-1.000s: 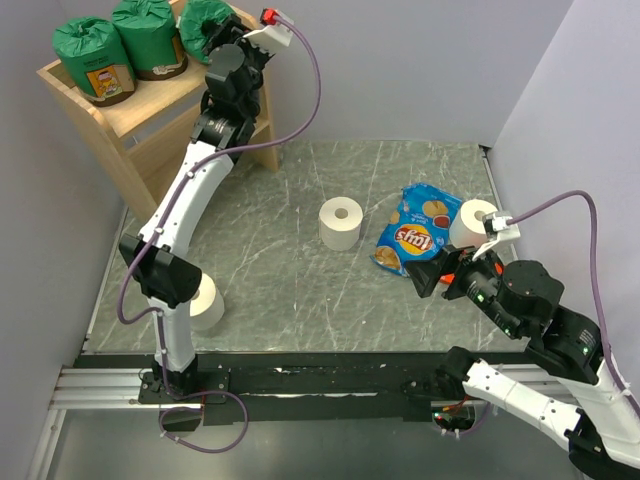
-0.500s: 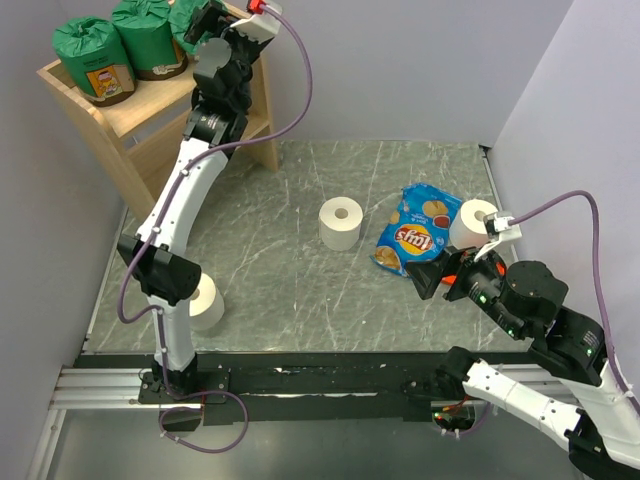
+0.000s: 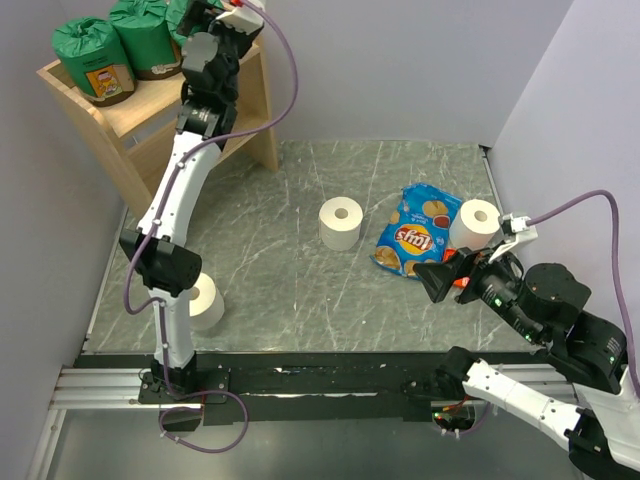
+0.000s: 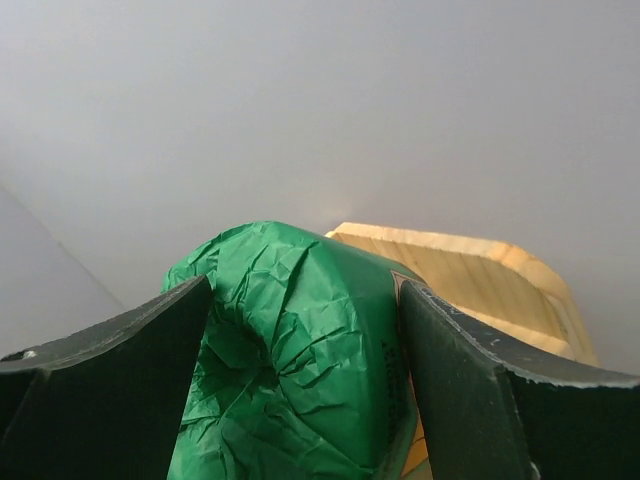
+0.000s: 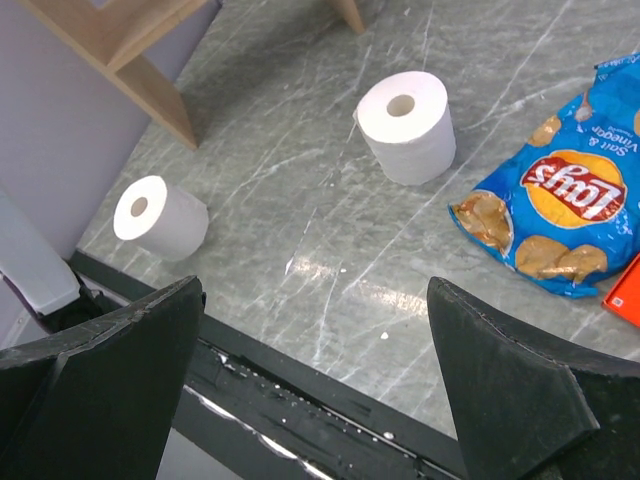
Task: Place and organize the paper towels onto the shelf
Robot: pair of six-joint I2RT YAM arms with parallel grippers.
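Two green-wrapped paper towels (image 3: 90,55) (image 3: 147,35) stand on top of the wooden shelf (image 3: 130,115). A third green roll (image 4: 300,350) sits at the shelf's right end (image 4: 470,280), mostly hidden behind my left gripper (image 3: 205,15) in the top view. In the wrist view my left gripper (image 4: 305,290) stands open with one jaw on each side of it. Three bare white rolls stay on the table: one in the middle (image 3: 340,222) (image 5: 405,125), one by the left arm (image 3: 205,302) (image 5: 158,215), one at the right (image 3: 478,222). My right gripper (image 3: 435,280) (image 5: 315,290) hovers open and empty.
A blue snack bag (image 3: 415,232) (image 5: 560,200) lies between the middle and right white rolls. A red packet's corner (image 5: 630,300) shows beside it. Grey walls close the table at the left and back. A black rail (image 3: 320,375) runs along the near edge.
My left gripper's jaws have spread apart around the green roll, and the wrist has shifted left over the shelf top. My right arm has drifted slightly right.
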